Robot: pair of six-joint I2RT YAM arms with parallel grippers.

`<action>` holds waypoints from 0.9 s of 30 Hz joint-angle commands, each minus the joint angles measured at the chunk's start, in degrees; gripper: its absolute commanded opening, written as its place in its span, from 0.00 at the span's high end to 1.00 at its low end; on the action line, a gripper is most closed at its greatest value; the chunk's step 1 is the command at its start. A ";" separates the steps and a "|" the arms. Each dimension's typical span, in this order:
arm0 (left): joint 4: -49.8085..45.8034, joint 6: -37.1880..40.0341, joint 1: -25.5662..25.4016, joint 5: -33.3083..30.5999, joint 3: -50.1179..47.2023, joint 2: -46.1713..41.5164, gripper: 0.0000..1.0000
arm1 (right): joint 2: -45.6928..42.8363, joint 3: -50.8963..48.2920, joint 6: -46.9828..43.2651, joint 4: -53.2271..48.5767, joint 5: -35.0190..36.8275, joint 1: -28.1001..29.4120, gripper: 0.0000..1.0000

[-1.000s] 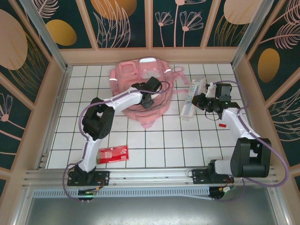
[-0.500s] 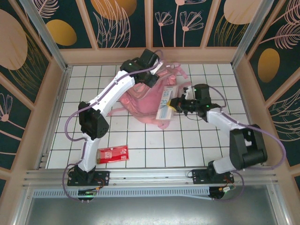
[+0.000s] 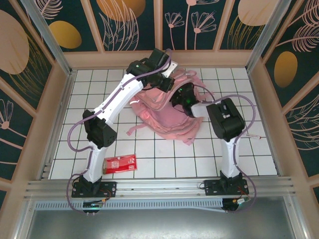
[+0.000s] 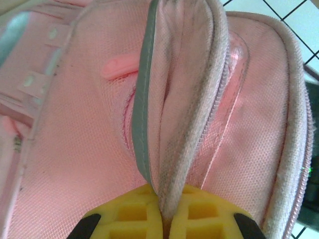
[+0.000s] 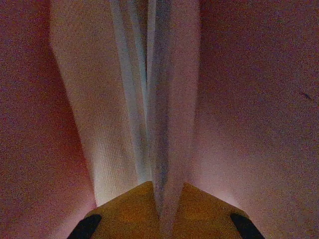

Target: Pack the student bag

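I am watching the student bag [image 3: 172, 117], a soft pink backpack, which is lying crumpled on the white tiled table [image 3: 209, 149]. Its opening is being held up at its far side. From the left wrist camera, I am seeing the bag's pink mesh-like fabric filling the view, with a grey zip edge running down a raised fold.

The left gripper [image 3: 167, 83] is reaching over the far edge of the bag. Its yellow pads [image 4: 124, 214] are pressing together on that raised fold, so its jaws are pinching the bag's rim with no gap showing.

The right gripper [image 3: 180, 97] is coming in from the bag's right side and is sitting down in the opening, just beside the left gripper. From its wrist camera, I am seeing dim pink fabric on both sides. Its jaws are standing narrow, holding the edge of a pale flat item [image 5: 124, 99] that is running straight away from the fingers; I cannot tell what the item is.

A pink strap [image 3: 135, 130] is trailing out from the bag's near left side. Well apart from the bag, toward the near left, a red packet [image 3: 119, 163] is lying flat on the tiles.
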 commanded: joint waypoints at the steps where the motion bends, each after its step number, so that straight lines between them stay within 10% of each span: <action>1: 9.06 -2.18 -0.08 4.66 -2.79 -5.09 1.00 | 4.51 5.39 5.07 2.14 10.61 2.24 0.86; 8: 14.87 -1.76 0.12 -2.22 -10.95 -7.20 1.00 | -5.57 -3.87 9.17 -4.22 14.97 3.40 0.34; 17: 16.13 3.12 1.41 -9.34 -16.20 -6.08 1.00 | -25.40 -24.38 -1.35 -14.07 8.45 -0.90 0.32; 27: 18.16 1.36 2.97 -0.80 -23.70 -7.87 0.81 | -50.54 -30.84 -32.97 -36.61 7.00 -4.28 0.35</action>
